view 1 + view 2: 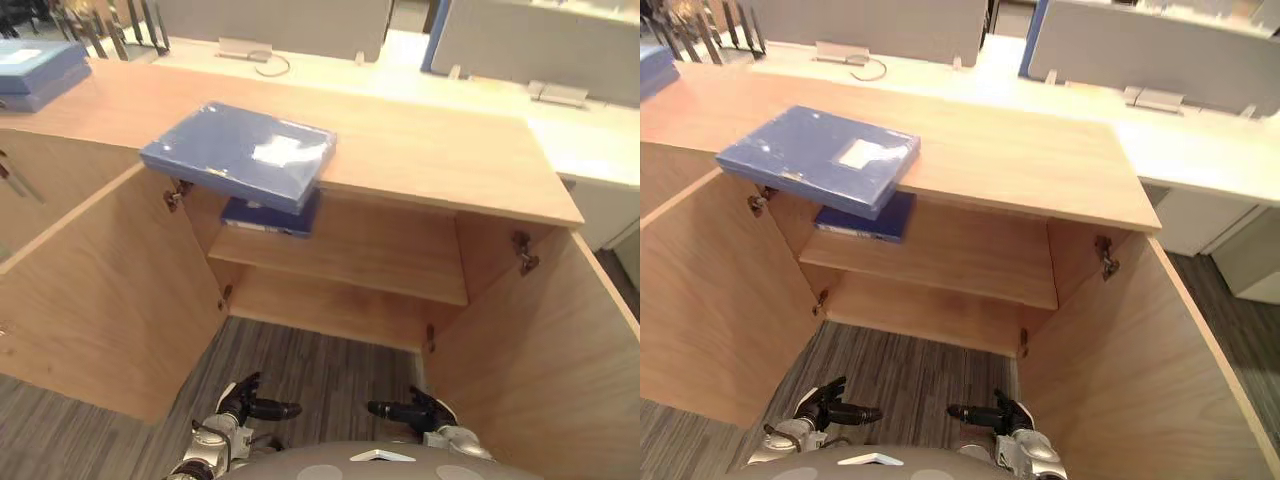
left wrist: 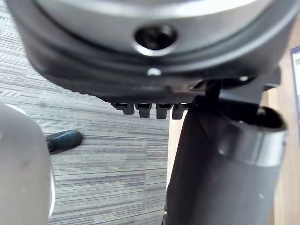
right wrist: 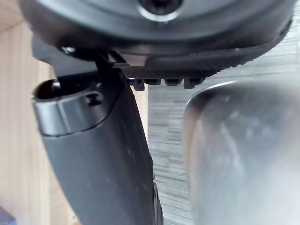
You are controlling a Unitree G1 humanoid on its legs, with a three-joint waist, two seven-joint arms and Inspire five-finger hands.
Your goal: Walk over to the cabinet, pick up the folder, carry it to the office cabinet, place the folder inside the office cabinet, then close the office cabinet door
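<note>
A blue folder (image 1: 240, 155) overhangs the front edge of the wooden bench (image 1: 430, 150); a darker folder (image 1: 270, 216) lies on the shelf (image 1: 370, 262) just beneath.

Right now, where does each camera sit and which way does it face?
Left eye view: on the head, looking down at the open cabinet and the folder on top; left hand and right hand show low.
Right eye view: head too, slightly aside; shares that whole scene.
Left wrist view: left arm, along its hand toward the carpet.
Right wrist view: right arm, along its hand toward carpet and cabinet door.
</note>
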